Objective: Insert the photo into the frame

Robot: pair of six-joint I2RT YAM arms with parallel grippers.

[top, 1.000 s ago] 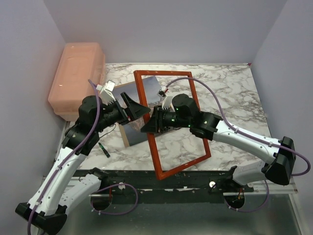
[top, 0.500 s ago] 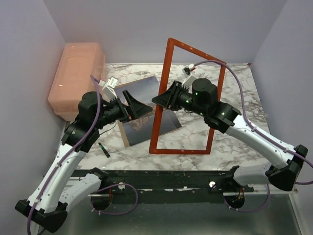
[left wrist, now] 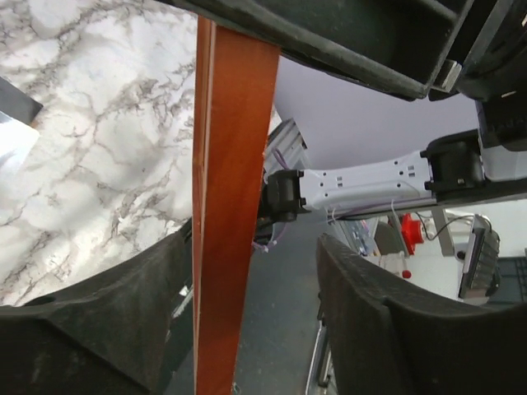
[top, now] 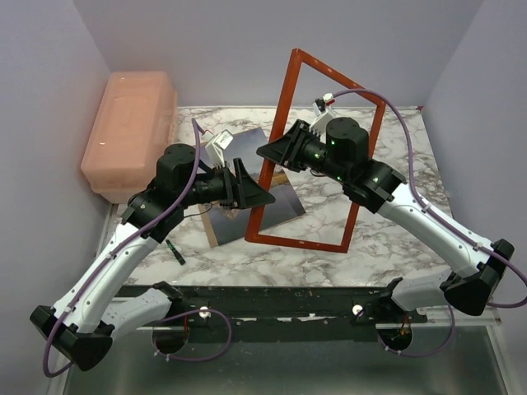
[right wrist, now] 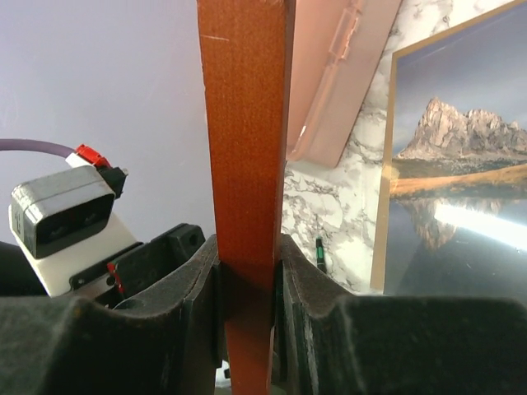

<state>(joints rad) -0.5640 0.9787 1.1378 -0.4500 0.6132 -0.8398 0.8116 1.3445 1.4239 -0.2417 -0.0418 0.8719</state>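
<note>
The red-orange frame (top: 329,78) stands tilted up off the marble table, its lower rail well above the surface. My right gripper (top: 276,156) is shut on its left rail, which shows clamped between the pads in the right wrist view (right wrist: 245,164). My left gripper (top: 257,196) is open, with its jaws on either side of the same rail lower down. In the left wrist view the rail (left wrist: 226,206) runs close by the left finger (left wrist: 107,329), with a wide gap to the right one. The mountain photo (top: 249,146) lies face up on the table behind the frame, also in the right wrist view (right wrist: 461,189).
A brown backing board (top: 211,233) lies under the photo, its edge showing (right wrist: 383,164). A pink lidded box (top: 128,132) stands at the far left. A small green-tipped pen (top: 173,251) lies near the table's left front edge.
The right gripper has lifted the frame from lying tilted to standing high. The left arm has swung right, and its open jaws now straddle the frame's left rail.
</note>
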